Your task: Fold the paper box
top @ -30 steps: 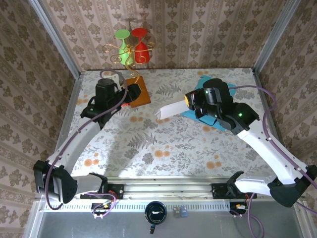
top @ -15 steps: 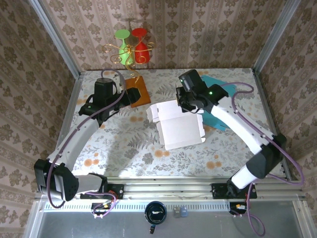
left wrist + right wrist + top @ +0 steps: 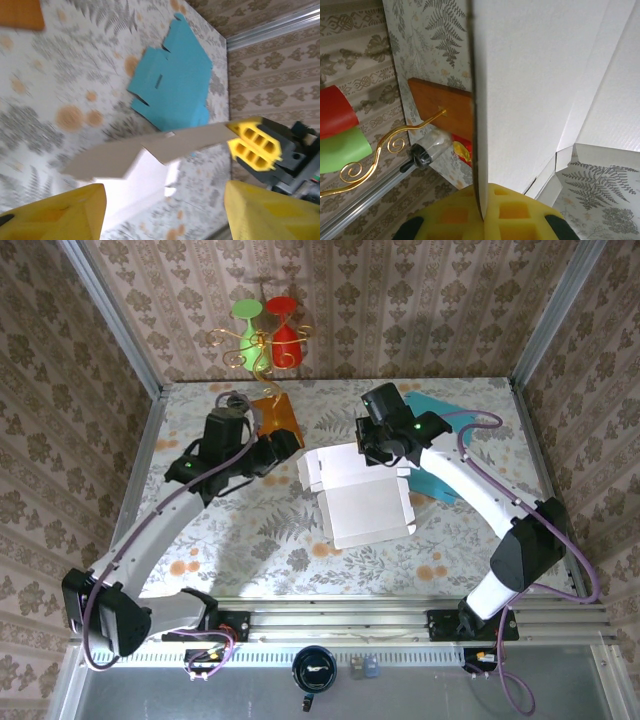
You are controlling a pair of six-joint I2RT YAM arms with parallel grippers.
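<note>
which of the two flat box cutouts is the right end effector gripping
The white one, pinched at its edge by the right end effector; the teal one lies flat on the table, untouched.

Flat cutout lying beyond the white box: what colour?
Teal-blue cutout; clearest in the left wrist view.

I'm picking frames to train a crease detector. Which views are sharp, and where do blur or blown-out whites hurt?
Top external: sharp, evenly lit, soft arm shadows on the table; the paper box is bright, creases faint. Left wrist: frame smeared, its own fingers blurred, the box's lit face washed out. Right wrist: the box panel too close, nearly featureless; pads soft, wooden base clearer.
</note>
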